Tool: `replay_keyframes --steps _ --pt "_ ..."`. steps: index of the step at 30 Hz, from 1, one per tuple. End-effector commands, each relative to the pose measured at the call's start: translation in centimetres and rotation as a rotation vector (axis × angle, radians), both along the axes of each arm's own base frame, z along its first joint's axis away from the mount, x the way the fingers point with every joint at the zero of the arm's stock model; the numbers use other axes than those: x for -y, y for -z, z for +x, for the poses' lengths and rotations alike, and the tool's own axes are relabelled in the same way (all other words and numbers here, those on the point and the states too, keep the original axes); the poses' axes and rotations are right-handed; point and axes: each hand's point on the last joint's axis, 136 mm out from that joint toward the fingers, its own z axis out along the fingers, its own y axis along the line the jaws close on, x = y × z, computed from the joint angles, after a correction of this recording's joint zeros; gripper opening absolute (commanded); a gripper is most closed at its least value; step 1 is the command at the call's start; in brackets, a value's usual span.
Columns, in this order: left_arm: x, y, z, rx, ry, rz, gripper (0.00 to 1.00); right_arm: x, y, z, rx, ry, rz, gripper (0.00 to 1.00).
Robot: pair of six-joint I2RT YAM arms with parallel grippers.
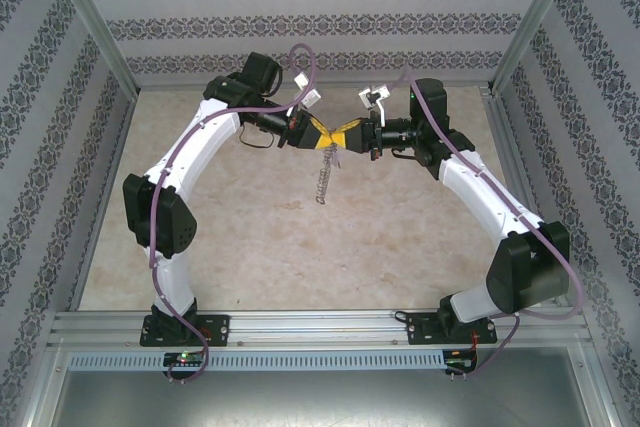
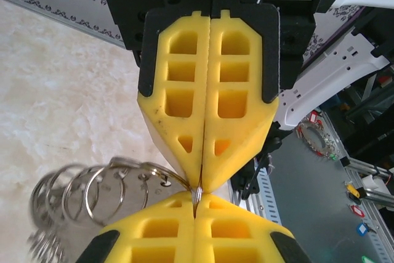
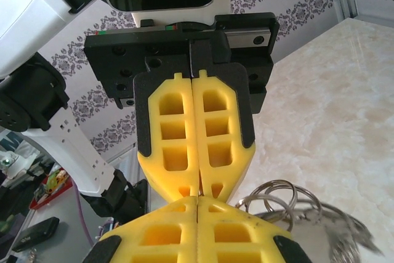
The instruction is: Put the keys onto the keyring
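My left gripper (image 1: 321,135) and right gripper (image 1: 337,137) meet tip to tip in mid-air over the far middle of the table. Both are shut on the thin wire of the keyring (image 2: 176,178), which runs into the seam where the yellow fingertips touch. In the left wrist view my left gripper (image 2: 197,201) is at the bottom and the right gripper (image 2: 201,182) faces it from above. The right wrist view has the right gripper (image 3: 197,200) below and the left gripper (image 3: 199,188) above. The keyring's silvery rings (image 3: 278,194) hang beside the tips and dangle down (image 1: 322,183). The keys are out of view.
The beige marble tabletop (image 1: 260,247) lies under the arms, walled by patterned panels (image 1: 300,22) at the back and sides. An aluminium rail (image 1: 320,325) runs along the near edge with both arm bases bolted on it.
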Motion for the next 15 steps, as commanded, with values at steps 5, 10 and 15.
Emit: replay_keyframes --steps 5,10,15 --pt "0.8 -1.9 -0.5 0.064 0.036 -0.068 0.0 0.2 -2.6 0.2 0.082 0.03 0.012 0.29" --pt "0.8 -3.0 -0.4 0.102 0.024 -0.09 0.0 2.7 -3.7 0.6 0.097 0.163 0.027 0.39" --pt "0.8 -4.4 -0.5 0.147 0.015 -0.118 0.0 4.3 -2.7 0.0 0.075 0.246 0.023 0.37"
